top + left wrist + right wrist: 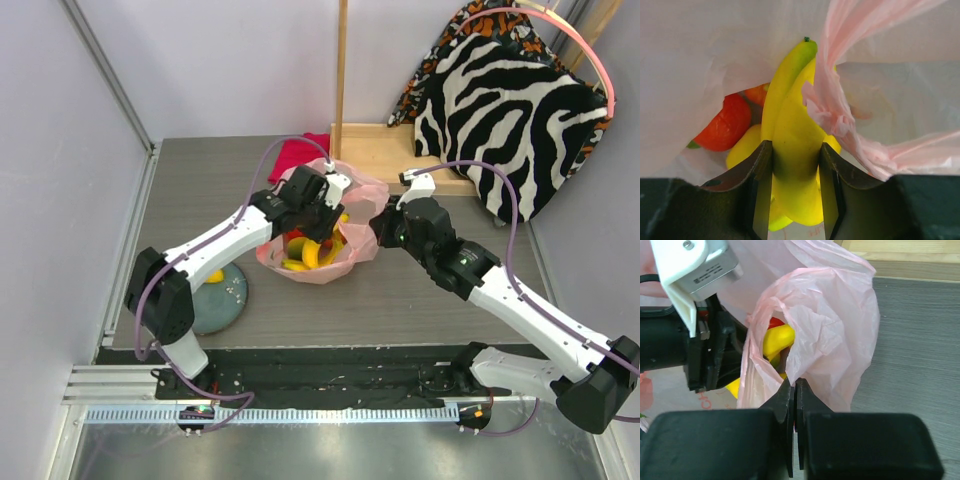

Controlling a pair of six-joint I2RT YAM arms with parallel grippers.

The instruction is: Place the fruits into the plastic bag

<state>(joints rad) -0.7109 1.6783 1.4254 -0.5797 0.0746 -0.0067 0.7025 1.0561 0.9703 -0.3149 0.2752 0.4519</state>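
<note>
Loading step: the left gripper [795,155], half-open around the banana bunch [790,95], holds it inside the plastic bag [840,335] beside a red fruit [725,125], while the right gripper [794,390] pinches the bag's rim with jaws closed; next, presumably, release and withdraw without snagging the film.

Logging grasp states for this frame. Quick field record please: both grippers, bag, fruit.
left gripper: shut on bananas, inside the bag mouth
right gripper: shut on plastic bag, pinching its edge
bananas: tips down in the bag, not released
red fruit: in the bag, beside the bananas
plate: on table, left of the bag
</note>
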